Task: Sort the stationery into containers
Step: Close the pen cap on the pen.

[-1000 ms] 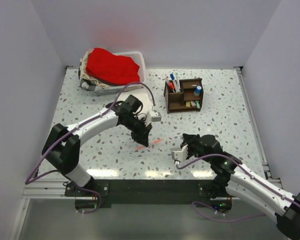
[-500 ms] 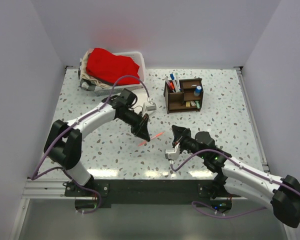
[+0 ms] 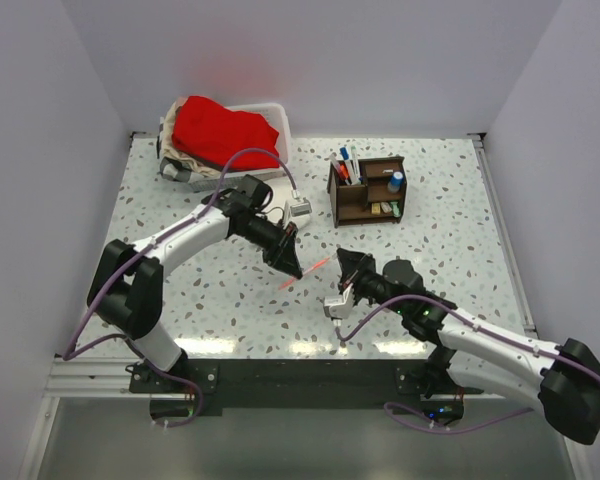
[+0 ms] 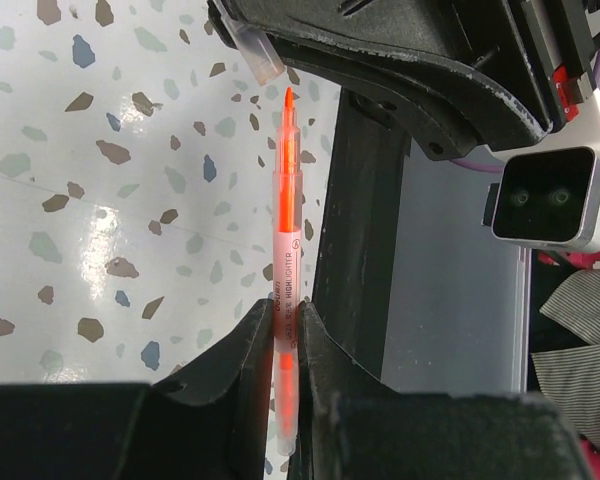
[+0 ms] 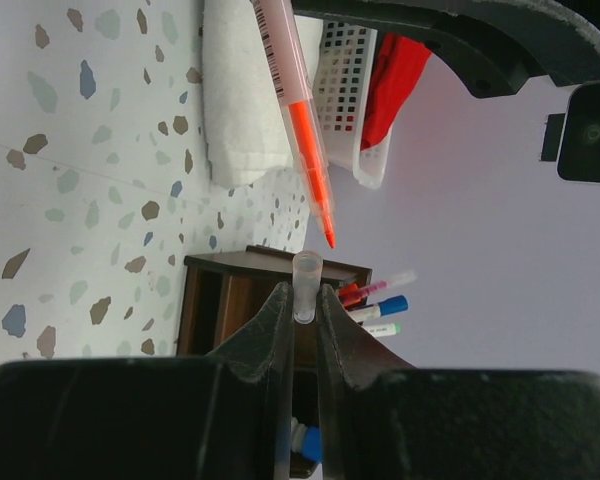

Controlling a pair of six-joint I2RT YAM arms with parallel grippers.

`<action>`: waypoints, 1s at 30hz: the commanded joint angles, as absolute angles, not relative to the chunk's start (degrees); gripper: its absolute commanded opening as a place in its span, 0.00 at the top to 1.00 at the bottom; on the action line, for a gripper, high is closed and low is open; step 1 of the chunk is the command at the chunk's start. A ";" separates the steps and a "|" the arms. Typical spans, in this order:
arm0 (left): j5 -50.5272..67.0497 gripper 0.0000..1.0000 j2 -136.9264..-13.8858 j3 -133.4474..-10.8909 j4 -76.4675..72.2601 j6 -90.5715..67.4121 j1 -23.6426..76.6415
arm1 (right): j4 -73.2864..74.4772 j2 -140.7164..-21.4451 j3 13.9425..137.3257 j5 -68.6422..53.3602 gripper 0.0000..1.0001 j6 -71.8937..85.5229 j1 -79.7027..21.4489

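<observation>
1. Left claw (image 4: 283,312) is clenched on a highlighter (image 4: 285,250): a slim see-through pen with orange ink inside, black print on the barrel and a bare orange tip.
2. Right claw (image 5: 302,300) grasps the small clear cap (image 5: 306,278). Its open mouth faces the orange tip, just apart from it.
3. From above, the highlighter and cap sit between both arms, over the speckled table (image 3: 450,230), and the print cannot be read there.
4. The right wrist camera shows the brown organizer (image 5: 230,300) behind the cap, with pens (image 5: 380,305) in it, and a white basket (image 5: 352,80).
5. The highlighter is gripped near its middle, and most of it sticks out past the left claw.
</observation>
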State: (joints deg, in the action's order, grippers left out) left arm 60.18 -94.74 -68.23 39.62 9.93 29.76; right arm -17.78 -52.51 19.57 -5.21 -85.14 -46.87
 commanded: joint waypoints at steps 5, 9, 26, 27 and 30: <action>62.32 1.00 -95.45 -68.20 36.30 7.30 29.18 | -19.60 -51.94 22.76 -3.43 1.00 -84.11 -47.81; 61.96 1.00 -95.98 -68.20 35.95 6.94 29.27 | -19.60 -51.68 22.85 -2.64 1.00 -83.50 -48.16; 62.05 1.00 -97.21 -69.08 34.81 5.63 29.27 | -18.99 -55.37 25.48 -0.18 1.00 -84.11 -51.15; 62.22 1.00 -97.56 -69.26 34.89 5.45 29.27 | -18.64 -55.98 25.84 1.04 1.00 -84.55 -51.76; 62.93 1.00 -97.82 -69.87 34.89 5.27 29.27 | -18.46 -57.56 26.72 2.37 1.00 -85.95 -52.73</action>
State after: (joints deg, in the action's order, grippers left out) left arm 60.73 -96.99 -68.23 37.08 6.55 29.63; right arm -17.17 -56.12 23.38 1.34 -84.36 -50.78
